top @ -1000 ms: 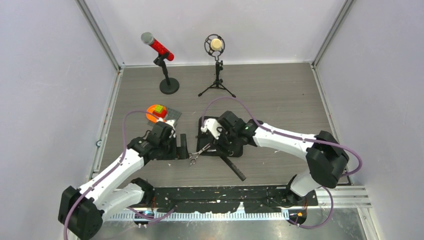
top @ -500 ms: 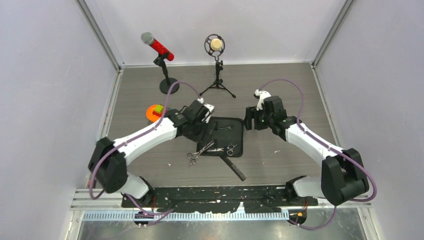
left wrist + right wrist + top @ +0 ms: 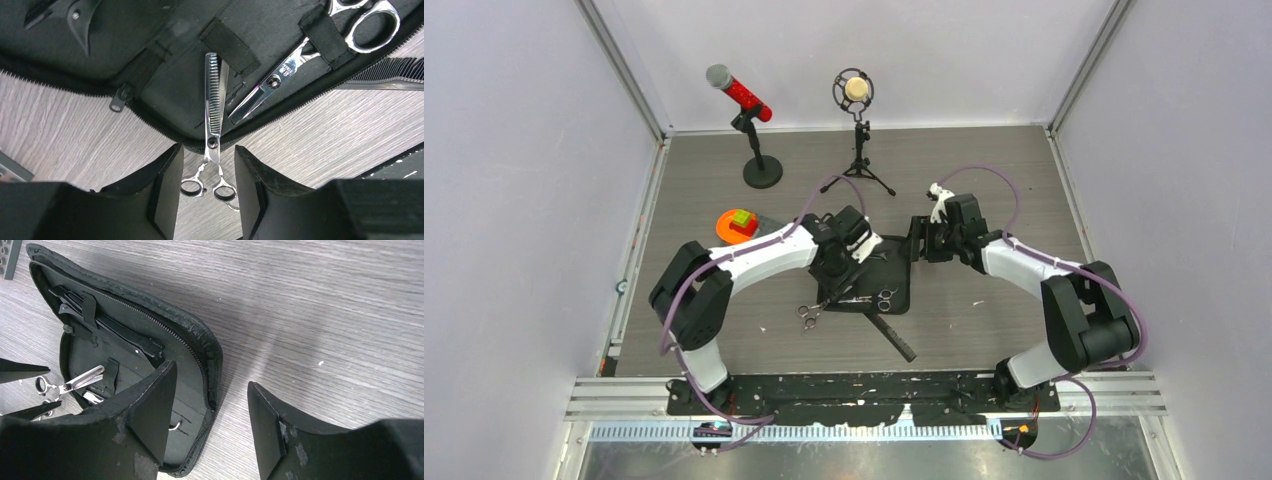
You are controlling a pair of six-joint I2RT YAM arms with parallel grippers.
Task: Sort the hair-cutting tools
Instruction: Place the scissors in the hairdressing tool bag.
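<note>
Left gripper [image 3: 207, 151] open, straddling the pivot of slim silver toothed thinning scissors [image 3: 213, 100], no contact seen. Their blades lie on the open flat black zip case [image 3: 165, 95], ring handles out on the grey wood-grain surface [image 3: 75, 125]. Second silver scissors [image 3: 280, 80] strapped inside, pivot engraving unreadable; right gripper [image 3: 211, 376] open, empty, over the case's zip edge.

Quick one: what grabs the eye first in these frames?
The open black zip case mid-table, with toothed thinning scissors lying half out of it, ring handles on the wood between the open fingers of the left gripper. The right gripper, also open, hangs at the case's right edge. At the back stand a red microphone and a cream-headed microphone.
</note>
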